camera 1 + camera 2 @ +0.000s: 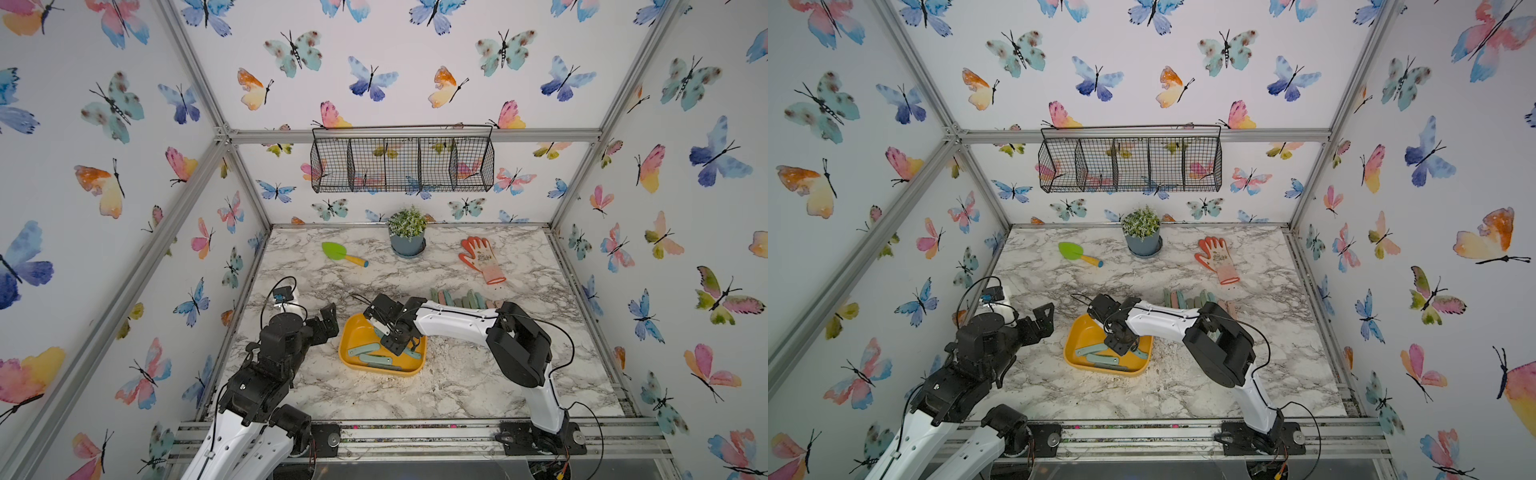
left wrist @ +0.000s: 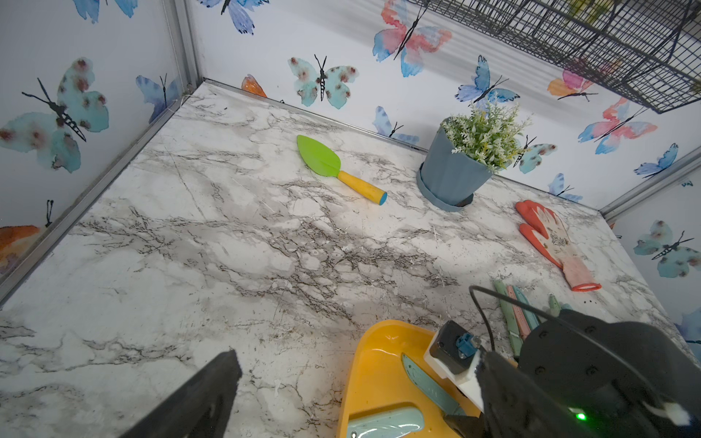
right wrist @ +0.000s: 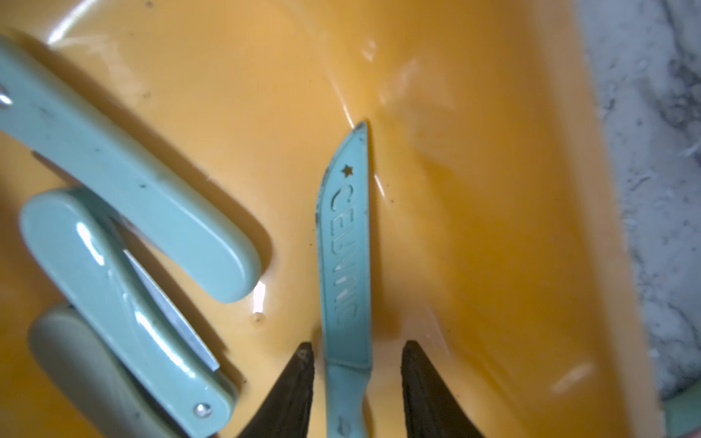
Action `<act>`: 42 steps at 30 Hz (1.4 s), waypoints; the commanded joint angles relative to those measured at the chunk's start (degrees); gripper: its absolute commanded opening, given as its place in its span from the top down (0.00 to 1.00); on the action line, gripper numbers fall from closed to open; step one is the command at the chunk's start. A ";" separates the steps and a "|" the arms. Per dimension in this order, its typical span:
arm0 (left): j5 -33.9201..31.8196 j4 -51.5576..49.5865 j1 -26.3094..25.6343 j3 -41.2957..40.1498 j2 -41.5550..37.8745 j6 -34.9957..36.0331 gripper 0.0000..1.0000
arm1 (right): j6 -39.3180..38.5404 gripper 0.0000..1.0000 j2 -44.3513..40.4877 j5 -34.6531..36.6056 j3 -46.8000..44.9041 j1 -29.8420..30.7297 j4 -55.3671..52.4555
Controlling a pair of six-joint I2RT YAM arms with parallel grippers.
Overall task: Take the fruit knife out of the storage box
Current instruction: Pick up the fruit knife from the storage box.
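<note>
Right tool (image 3: 354, 350) is partway open and closing, straddling the fruit knife (image 3: 343, 246) lying in the storage box (image 1: 353, 332) | only the right wrist view's showing the gaps, both top views are blocking them | left tool (image 1: 327, 319) is hanging open

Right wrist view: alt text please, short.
The right gripper straddles an open teal fruit knife where blade meets handle, black fingertips clear of it on both sides. The knife lies in the yellow-orange storage box beside three folding knives; marble tabletop shows past the rim.
</note>
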 commanded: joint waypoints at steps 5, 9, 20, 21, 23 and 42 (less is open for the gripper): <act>-0.05 0.53 -0.03 0.53 0.04 0.09 0.02 | -0.79 0.58 3.37 -3.78 1.48 -0.15 -4.02; 0.40 0.62 -0.04 0.51 0.15 0.15 0.02 | -0.65 0.62 3.98 -3.15 1.50 -0.15 -4.19; -0.03 0.65 -0.01 0.40 -0.90 0.12 0.02 | 0.75 0.74 1.10 -1.03 1.34 -0.15 -2.06; 0.10 0.71 -0.04 0.49 -0.91 0.12 0.02 | 0.70 0.75 0.81 -1.05 1.51 -0.15 -1.96; 0.23 0.62 -0.03 0.49 -0.69 0.22 0.02 | 0.62 0.76 0.21 -1.27 2.12 -0.15 -1.92; 1.20 1.06 0.28 0.19 -1.08 0.39 0.01 | 2.69 0.77 -4.67 -1.25 3.11 -0.24 -1.25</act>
